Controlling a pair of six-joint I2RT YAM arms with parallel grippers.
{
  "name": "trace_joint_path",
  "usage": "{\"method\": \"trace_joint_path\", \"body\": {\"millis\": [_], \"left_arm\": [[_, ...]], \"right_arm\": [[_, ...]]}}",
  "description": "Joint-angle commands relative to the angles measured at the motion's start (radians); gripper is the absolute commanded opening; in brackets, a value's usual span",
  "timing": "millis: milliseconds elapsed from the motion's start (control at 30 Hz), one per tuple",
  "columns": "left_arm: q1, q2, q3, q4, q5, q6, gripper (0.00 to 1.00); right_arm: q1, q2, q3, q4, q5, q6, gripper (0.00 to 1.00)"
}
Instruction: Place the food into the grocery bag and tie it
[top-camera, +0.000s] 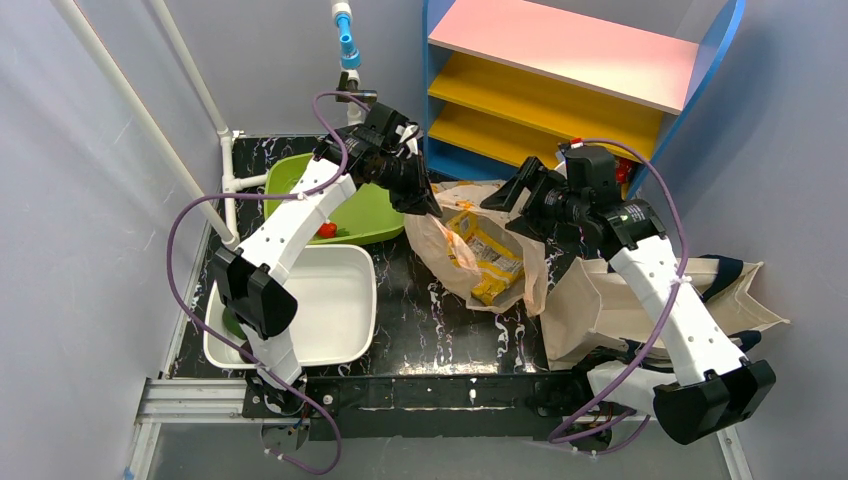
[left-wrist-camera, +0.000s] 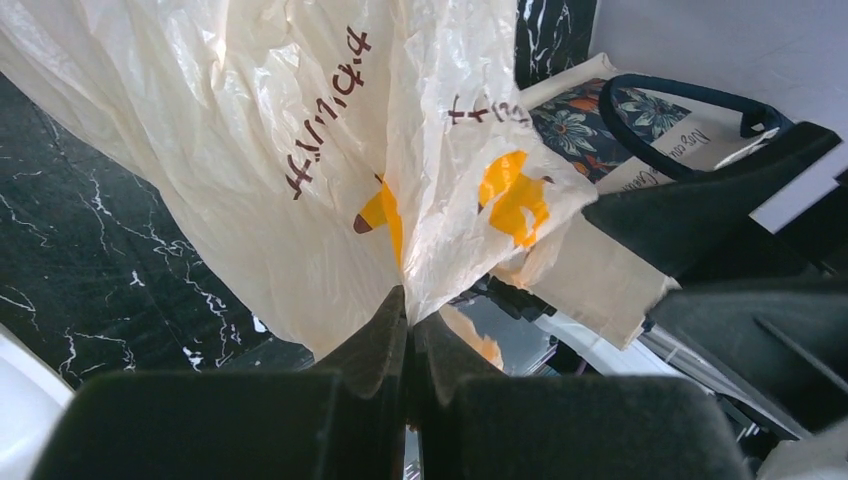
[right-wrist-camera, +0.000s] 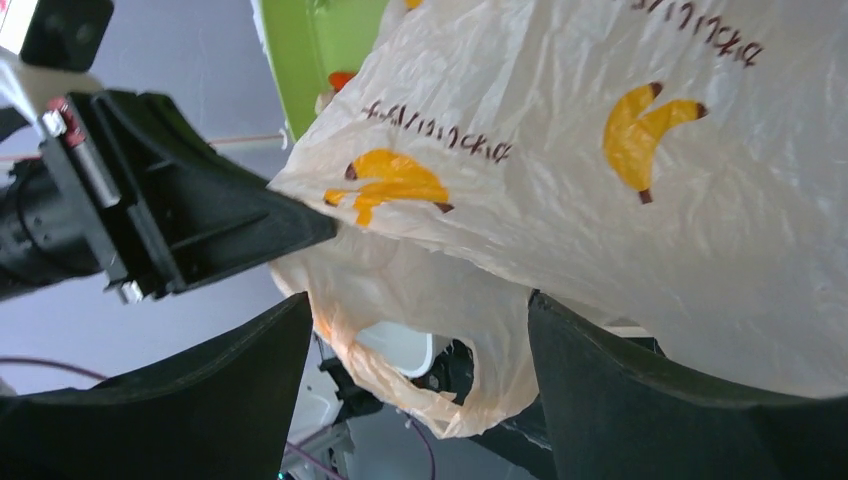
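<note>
Pinching a fold of thin plastic, the left fingers (left-wrist-camera: 385, 330) are pressed together on the rim of the grocery bag (left-wrist-camera: 250, 170), holding that edge up off the desk (top-camera: 450, 340). The right fingers (right-wrist-camera: 250, 370) stand spread wide and grip nothing; the bag's crinkled film hangs straight ahead of them, with a loose fold drooping into the gap between them. The bag sits mid-desk between the two arms, its long axis running roughly from the far side back toward the bases and its mouth gaping upward. It is translucent beige with yellow banana marks and dark lettering, and a yellow packet (top-camera: 487, 262) shows inside. Farther left, a red piece (top-camera: 327, 230) still lies in the green bin (top-camera: 375, 215), nearer the occupied left arm.
</note>
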Motion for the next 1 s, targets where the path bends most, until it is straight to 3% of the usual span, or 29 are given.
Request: {"method": "trace_joint_path", "body": {"millis": [0, 233, 367, 667, 967], "left_arm": [[0.01, -0.025, -0.038, -0.043, -0.027, 0.018, 0.0], [0.019, -0.079, -0.131, -0.037, -0.045, 0.065, 0.0], [0.055, -0.244, -0.364, 0.122, -0.019, 0.074, 0.0], [0.09, -0.244, -0.272, 0.029, -0.148, 0.248, 0.0], [0.092, -0.258, -0.239, 0.018, -0.205, 0.289, 0.0]], "right_arm": [[0.006, -0.004, 0.076, -0.065, -0.139, -0.121, 0.85], [0.006, -0.045, 0.105, -0.075, -0.127, -0.187, 0.86], [0.007, 0.018, 0.237, -0.087, -0.059, -0.239, 0.87], [-0.028, 0.258, 0.556, -0.087, 0.41, -0.357, 0.87], [-0.045, 0.335, 0.533, -0.131, 0.578, -0.475, 0.86]]}}
